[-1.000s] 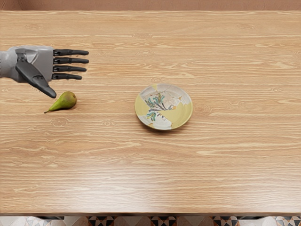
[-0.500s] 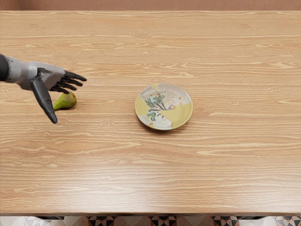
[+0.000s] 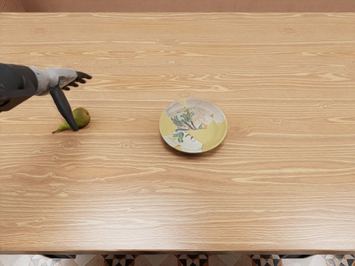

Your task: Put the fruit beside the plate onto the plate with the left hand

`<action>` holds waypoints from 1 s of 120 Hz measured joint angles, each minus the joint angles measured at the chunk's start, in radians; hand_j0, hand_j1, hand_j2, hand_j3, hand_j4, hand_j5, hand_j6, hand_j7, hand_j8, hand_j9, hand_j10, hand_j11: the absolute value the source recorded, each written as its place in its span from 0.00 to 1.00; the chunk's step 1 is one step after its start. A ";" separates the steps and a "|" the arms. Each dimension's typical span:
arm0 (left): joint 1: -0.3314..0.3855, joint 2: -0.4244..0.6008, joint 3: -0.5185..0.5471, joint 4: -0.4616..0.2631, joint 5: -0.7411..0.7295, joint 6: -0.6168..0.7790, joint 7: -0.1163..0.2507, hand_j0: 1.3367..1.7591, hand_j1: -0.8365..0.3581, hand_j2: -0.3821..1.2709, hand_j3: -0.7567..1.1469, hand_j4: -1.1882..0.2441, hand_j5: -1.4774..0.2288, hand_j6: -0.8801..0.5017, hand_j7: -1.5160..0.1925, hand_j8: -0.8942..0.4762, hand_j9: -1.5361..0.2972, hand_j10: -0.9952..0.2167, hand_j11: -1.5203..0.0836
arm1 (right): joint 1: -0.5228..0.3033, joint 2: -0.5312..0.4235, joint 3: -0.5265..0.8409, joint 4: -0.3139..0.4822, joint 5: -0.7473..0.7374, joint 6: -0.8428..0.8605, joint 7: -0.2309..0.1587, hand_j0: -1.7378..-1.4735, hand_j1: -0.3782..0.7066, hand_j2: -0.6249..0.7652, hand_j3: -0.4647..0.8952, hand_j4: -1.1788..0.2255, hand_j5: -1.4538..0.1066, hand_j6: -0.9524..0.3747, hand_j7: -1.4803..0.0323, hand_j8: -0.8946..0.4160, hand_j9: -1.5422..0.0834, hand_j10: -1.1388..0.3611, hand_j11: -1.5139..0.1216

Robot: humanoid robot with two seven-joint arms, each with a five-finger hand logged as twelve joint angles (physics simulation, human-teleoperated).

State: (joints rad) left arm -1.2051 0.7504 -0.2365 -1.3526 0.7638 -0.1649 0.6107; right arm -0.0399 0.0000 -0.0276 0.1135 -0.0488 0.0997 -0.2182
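A green pear (image 3: 81, 117) lies on its side on the wooden table (image 3: 183, 194), well left of the plate, stem pointing left. The round yellow and white plate (image 3: 193, 125) with a floral pattern sits near the table's middle and holds nothing. My left hand (image 3: 67, 93) reaches in from the left edge, just above and behind the pear. Its fingers (image 3: 79, 78) point right and stay spread, and the thumb (image 3: 64, 108) hangs down in front of the pear's left side. It holds nothing.
The table's near edge (image 3: 177, 252) runs along the bottom of the view, with patterned floor below it. No other object stands on the wood.
My left hand has turned edge-on over the second, then pulled back toward the left edge. The thumb now crosses the pear's left side. Pear and plate stayed put.
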 joint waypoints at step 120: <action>0.102 -0.153 0.086 0.155 0.181 0.268 0.000 0.76 0.88 0.25 0.40 0.75 0.78 0.55 0.80 0.56 0.76 0.72 0.85 | 0.001 0.000 0.001 -0.001 0.000 0.000 0.000 0.30 0.03 0.45 0.34 0.84 0.93 0.72 0.98 0.68 0.95 0.76 0.93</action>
State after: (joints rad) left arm -1.1029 0.5973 -0.1502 -1.1971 0.9448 0.1029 0.6109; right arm -0.0394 0.0000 -0.0266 0.1130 -0.0487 0.0997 -0.2178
